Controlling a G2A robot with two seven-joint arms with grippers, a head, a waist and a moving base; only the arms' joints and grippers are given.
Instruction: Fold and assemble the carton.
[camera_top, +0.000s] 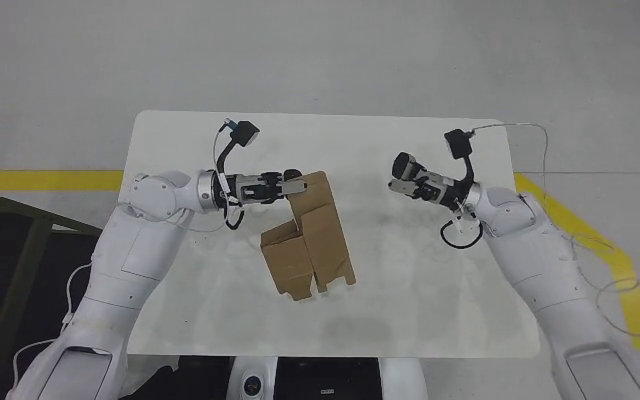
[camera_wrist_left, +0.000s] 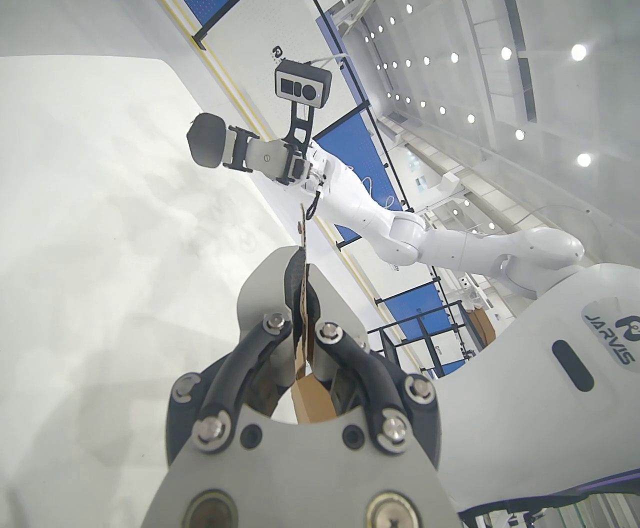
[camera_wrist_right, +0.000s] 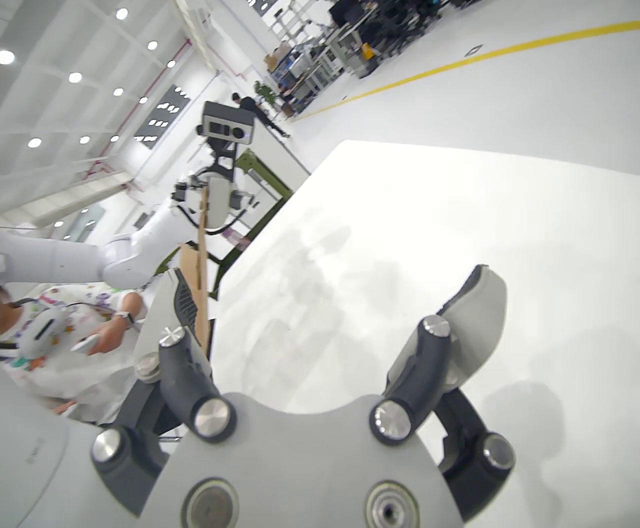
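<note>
Currently, left claw pinching carton edge

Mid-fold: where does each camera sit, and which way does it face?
Top view: above the arms, looking down at the table; both arms, left claw gripping the carton.
Left wrist view: along the shut left claw, across the table toward the right arm.
Right wrist view: past the open right claw toward the left arm.
All share the carton.
</note>
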